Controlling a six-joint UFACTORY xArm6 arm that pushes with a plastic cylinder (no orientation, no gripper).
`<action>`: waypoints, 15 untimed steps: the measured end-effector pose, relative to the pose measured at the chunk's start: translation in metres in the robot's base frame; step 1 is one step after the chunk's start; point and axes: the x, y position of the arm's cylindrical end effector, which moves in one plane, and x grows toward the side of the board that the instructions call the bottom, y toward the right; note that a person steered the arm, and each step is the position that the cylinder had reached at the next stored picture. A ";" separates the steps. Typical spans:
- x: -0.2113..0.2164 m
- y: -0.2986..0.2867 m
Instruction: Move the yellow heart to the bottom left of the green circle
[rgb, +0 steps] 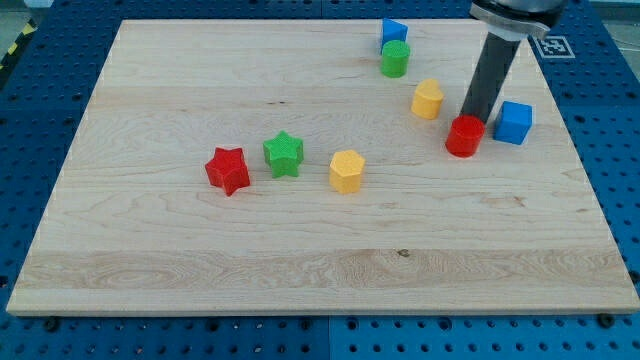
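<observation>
The yellow heart (428, 99) lies on the wooden board (200, 270) in the upper right part. The green circle (395, 59) stands just up and left of it, a small gap apart. My tip (473, 116) comes down to the right of the yellow heart, right behind the red circle (464, 137), which it seems to touch. The rod's very end is partly hidden by the red circle.
A blue block (394, 31) sits just above the green circle. A blue cube (514, 122) lies right of the red circle. A yellow hexagon (347, 171), a green star (284, 153) and a red star (227, 169) line up mid-board.
</observation>
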 end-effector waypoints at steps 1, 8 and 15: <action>0.009 0.000; -0.059 -0.025; -0.018 -0.044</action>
